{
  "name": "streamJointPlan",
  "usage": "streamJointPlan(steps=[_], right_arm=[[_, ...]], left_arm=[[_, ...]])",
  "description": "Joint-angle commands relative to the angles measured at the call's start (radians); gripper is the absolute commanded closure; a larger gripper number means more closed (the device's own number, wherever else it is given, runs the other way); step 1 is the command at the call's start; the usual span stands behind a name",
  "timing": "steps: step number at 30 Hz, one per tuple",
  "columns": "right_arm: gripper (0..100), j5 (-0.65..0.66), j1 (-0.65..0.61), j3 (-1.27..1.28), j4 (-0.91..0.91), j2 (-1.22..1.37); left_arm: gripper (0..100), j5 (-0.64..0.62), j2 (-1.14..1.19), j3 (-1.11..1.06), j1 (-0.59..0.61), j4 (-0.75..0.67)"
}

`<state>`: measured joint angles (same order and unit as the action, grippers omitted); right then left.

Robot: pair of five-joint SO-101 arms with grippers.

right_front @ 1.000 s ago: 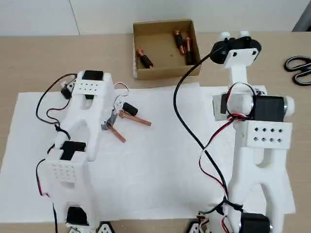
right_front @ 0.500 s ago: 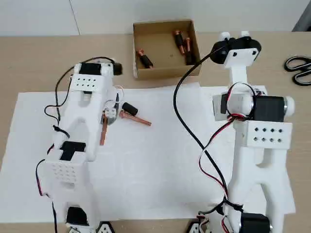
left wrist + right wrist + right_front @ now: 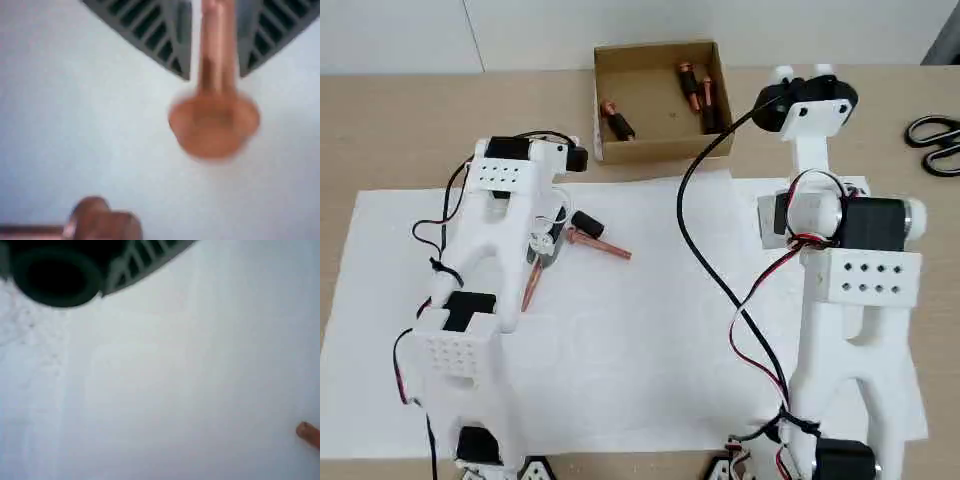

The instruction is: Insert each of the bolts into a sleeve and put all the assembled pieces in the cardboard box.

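Left gripper pinches a bolt by its shank, head sticking out, near the loose bolt.

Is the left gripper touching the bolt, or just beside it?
Touching. In the left wrist view the left gripper clamps the bolt by its shank, fingers against both sides.

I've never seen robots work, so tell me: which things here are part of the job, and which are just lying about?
Part of the job:
bolt held in the left fingers
second bolt on the sheet
black sleeve beside it
cardboard box
assembled pieces inside it

Lying about:
scissors on the table
white sheet
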<state>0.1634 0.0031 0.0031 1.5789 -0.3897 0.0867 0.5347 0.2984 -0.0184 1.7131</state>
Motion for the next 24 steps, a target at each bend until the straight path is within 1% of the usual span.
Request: streamJointPlan(steps=[1, 6, 15, 17, 19, 24], right_arm=[[99.5, -0.003, 0.004, -0.043, 0.004, -0.038], [99.5, -0.003, 0.004, 0.005, -0.007, -0.044], [99.5, -0.003, 0.005, 0.006, -0.021, -0.044], [99.5, -0.003, 0.005, 0.006, -0.021, -0.041], [99.5, -0.003, 0.005, 0.006, -0.021, -0.039], [99.5, -0.003, 0.005, 0.006, -0.021, -0.045]], left_arm=[[94, 0.008, 0.009, -0.001, 0.002, -0.025], [94, 0.008, 0.063, 0.004, 0.002, -0.048], [94, 0.005, 0.063, 0.004, -0.002, -0.051], [96, 0.003, 0.061, 0.005, -0.006, -0.048], [99, 0.003, 0.061, 0.015, -0.006, -0.046], [99, 0.002, 0.06, 0.113, 0.002, 0.021]])
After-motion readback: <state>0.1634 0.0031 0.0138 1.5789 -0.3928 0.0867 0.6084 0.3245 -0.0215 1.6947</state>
